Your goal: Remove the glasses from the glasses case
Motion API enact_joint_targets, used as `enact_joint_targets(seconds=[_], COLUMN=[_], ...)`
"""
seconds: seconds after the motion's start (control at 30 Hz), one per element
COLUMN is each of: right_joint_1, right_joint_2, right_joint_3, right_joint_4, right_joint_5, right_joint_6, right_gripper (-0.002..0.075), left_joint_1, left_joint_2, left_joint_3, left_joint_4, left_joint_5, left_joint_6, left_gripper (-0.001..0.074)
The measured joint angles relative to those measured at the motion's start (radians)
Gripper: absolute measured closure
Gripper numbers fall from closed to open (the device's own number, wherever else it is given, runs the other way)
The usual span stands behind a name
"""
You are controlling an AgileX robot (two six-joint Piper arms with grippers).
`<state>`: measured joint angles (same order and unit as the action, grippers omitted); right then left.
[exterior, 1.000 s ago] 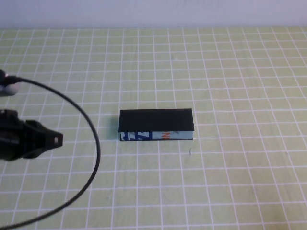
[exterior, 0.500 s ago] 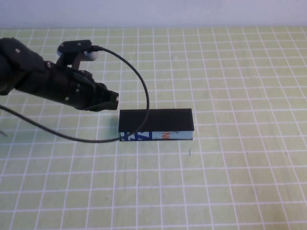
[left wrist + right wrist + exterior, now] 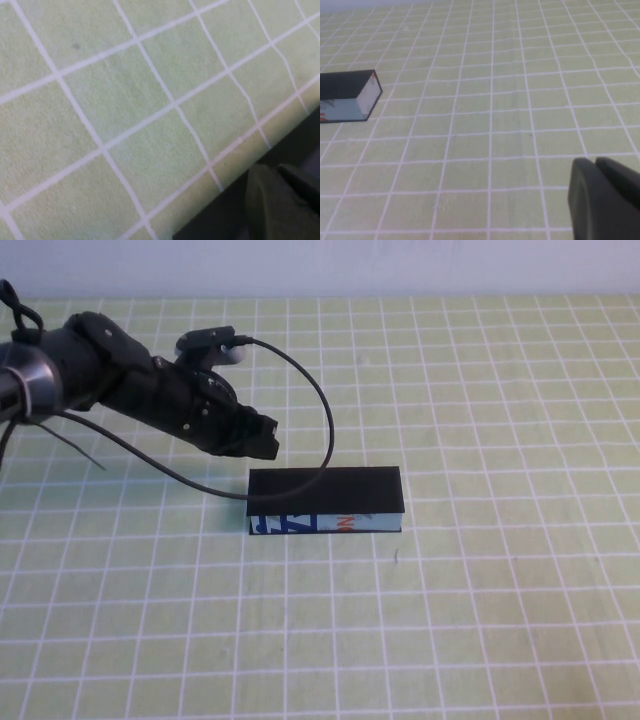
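Left hand [image 3: 262, 440] hovers just behind the closed glasses case's [image 3: 325, 501] left rear corner; whether its fingers are apart I cannot tell. Right hand [image 3: 605, 200], pressed together, sits parked well away. A glancing contact could shove the case across the desk [image 3: 480, 620] instead of lifting its lid.

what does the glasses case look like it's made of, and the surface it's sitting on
The glasses case, closed with the left gripper near its far left corner, looks like stiff card or thin board: matte black lid, sharp square edges, printed blue, white and orange side. The table cover looks like a soft green gridded mat or cloth; the right gripper hangs over it, shut.
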<state>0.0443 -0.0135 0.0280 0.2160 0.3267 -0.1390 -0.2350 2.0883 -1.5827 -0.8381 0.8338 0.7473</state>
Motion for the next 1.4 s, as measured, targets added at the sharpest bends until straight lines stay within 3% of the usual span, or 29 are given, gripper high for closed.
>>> enact_joint_targets(seconds=[0.2, 0.6, 0.83, 1.07, 1.27, 1.4], right_joint_1=[0.0, 0.0, 0.0, 0.0, 0.0, 0.049], right_joint_2=[0.0, 0.0, 0.095, 0.519, 0.845, 1.037], right_joint_3=[0.0, 0.0, -0.175, -0.491, -0.687, -0.815], right_joint_4=[0.055, 0.457, 0.501, 0.411, 0.4, 0.404], right_joint_5=[-0.115, -0.37, -0.052, 0.38, 0.466, 0.472], right_joint_6=[0.0, 0.016, 0.022, -0.07, -0.256, -0.32], right_gripper=[0.0743, 0.0743, 0.0743, 0.0743, 0.0743, 0.0743], left_joint_1=[0.0, 0.0, 0.0, 0.004, 0.012, 0.014], left_joint_2=[0.061, 0.106, 0.106, 0.106, 0.106, 0.106], left_joint_3=[-0.043, -0.058, -0.058, -0.058, -0.058, -0.058], left_joint_4=[0.002, 0.002, 0.011, 0.011, 0.013, 0.013], left_joint_5=[0.0, 0.0, 0.0, 0.004, 0.006, 0.012], left_joint_6=[-0.002, -0.023, -0.026, -0.026, -0.026, -0.026], left_gripper=[0.0737, 0.0737, 0.0737, 0.0737, 0.0737, 0.0737])
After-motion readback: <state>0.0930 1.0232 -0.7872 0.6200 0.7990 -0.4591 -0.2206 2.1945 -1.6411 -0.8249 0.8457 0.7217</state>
